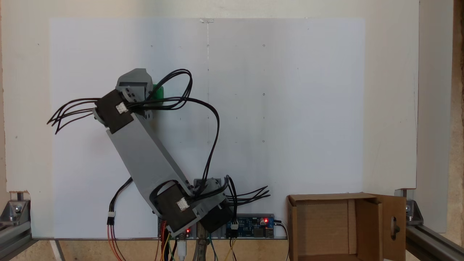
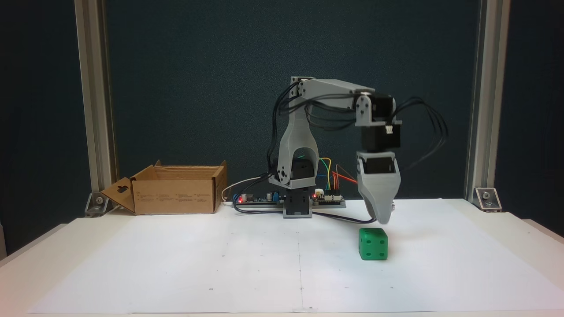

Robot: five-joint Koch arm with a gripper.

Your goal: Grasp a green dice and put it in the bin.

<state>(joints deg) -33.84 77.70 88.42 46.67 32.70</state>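
A: Where was the green dice [image 2: 373,243]?

B: On the white worktop [image 2: 176,273], standing flat, faces with pips turned to the front fixed view. From above, only a green corner [image 1: 158,91] peeked out at the gripper's three o'clock.

A: And the gripper [image 2: 382,219]?

B: Just above the dice, at its twelve o'clock, pointing down, not touching. Whether its jaws stood wide or narrow, I couldn't tell.

A: The bin [image 2: 176,189]?

B: Well apart at nine o'clock in the front view, open.
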